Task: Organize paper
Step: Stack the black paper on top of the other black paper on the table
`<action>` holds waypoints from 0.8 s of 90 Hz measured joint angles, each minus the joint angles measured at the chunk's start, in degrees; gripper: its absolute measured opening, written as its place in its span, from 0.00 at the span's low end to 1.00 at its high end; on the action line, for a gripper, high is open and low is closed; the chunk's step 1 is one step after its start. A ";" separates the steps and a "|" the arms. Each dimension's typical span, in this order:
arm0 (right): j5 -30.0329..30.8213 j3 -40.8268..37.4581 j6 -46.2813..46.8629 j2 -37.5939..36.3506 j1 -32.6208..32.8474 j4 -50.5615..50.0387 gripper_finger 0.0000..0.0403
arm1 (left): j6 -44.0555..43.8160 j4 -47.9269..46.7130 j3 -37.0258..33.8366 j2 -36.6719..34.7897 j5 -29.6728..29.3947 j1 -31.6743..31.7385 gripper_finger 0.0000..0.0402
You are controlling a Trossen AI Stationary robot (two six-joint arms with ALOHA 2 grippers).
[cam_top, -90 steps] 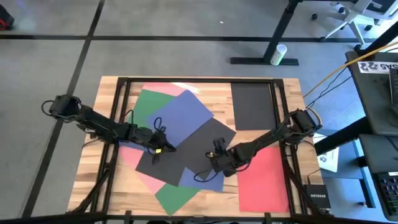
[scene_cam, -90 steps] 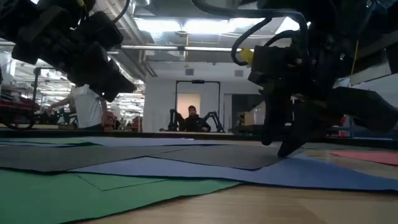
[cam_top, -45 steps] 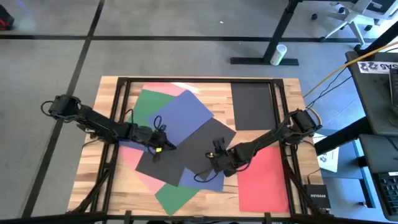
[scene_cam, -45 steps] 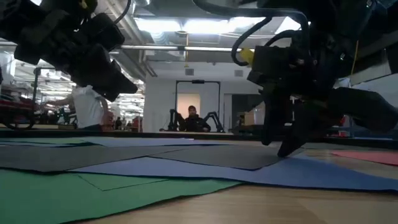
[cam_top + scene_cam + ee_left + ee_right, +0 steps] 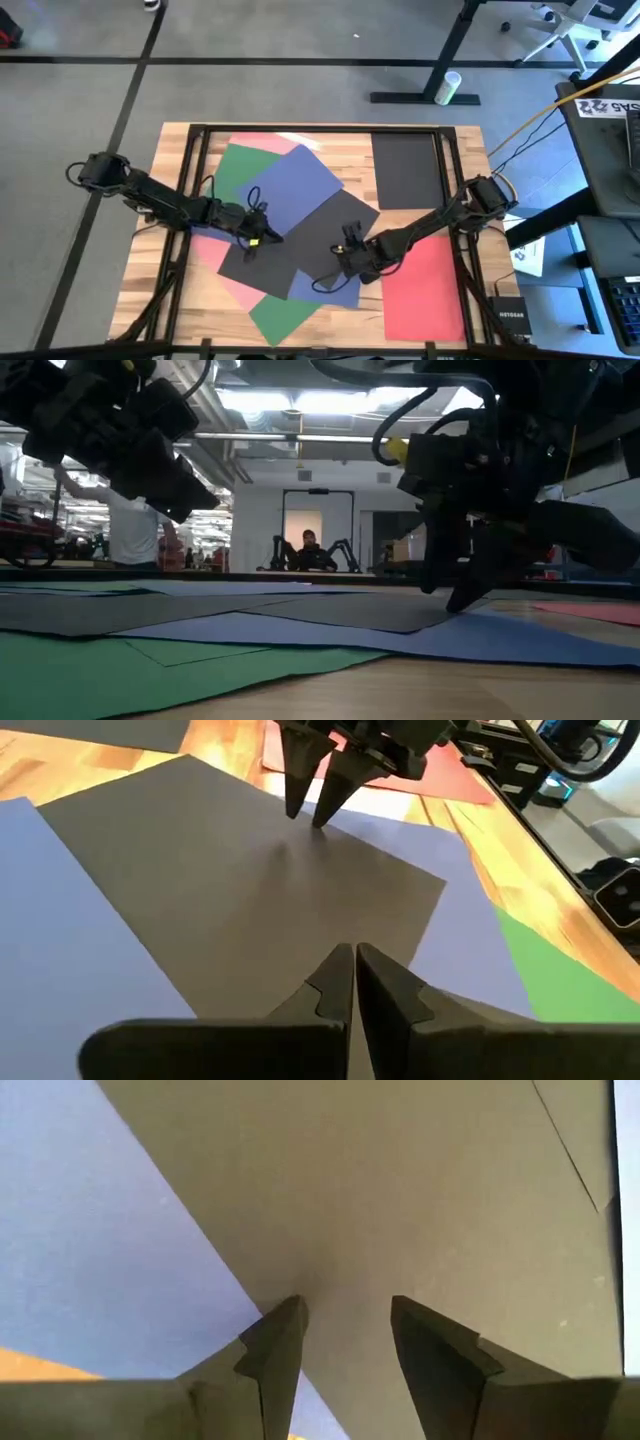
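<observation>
Now my right pincer [image 5: 347, 243] is pressing, parted, on the diagonally lying black sheet [image 5: 300, 240], left pincer [image 5: 252, 243] hovering clenched.

Even overhead light falls on the wooden table [image 5: 460, 318], with a pale glare patch on the pink sheet [image 5: 285, 143] at its far edge. From table height the ceiling strip lights [image 5: 300, 402] burn out white, leaving both arms above the table as dark silhouettes. The green sheet [image 5: 120, 670] nearest that camera is soft and blurred. The black sheet [image 5: 240, 890] shows a faint sheen.
</observation>
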 joint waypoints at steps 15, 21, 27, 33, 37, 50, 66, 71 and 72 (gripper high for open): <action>0.00 -0.02 -0.21 -0.19 0.00 0.15 0.36 | 0.02 0.00 0.00 0.00 0.00 0.00 0.00; 0.08 0.25 -0.34 -0.24 0.00 -0.42 0.36 | 0.02 0.00 0.00 -0.02 0.02 -0.02 0.00; 1.19 1.25 -0.42 -0.69 0.00 -2.40 0.36 | 0.02 0.02 0.00 -0.02 0.00 -0.02 0.00; 1.81 2.44 -0.44 -1.14 0.00 -2.79 0.36 | 0.48 0.07 0.00 -0.02 0.01 -0.02 0.00; 1.80 2.70 -0.44 -1.73 0.00 -2.83 0.36 | 0.66 0.04 0.00 -0.02 0.00 0.00 0.00; 1.77 2.95 -0.44 -2.19 0.00 -3.39 0.36 | 0.65 -0.18 0.01 -0.04 0.44 0.93 0.00; 1.54 2.95 -0.44 -2.21 -0.44 -2.27 0.36 | -1.01 -2.39 0.03 -0.07 0.63 2.40 0.00; 1.89 2.95 -0.27 -2.23 -0.91 -1.93 0.36 | -1.88 -4.38 0.04 -0.07 0.63 2.82 0.00; 2.06 2.95 -0.26 -2.23 -1.05 -1.80 0.36 | -2.11 -4.78 0.04 -0.07 0.62 2.89 0.00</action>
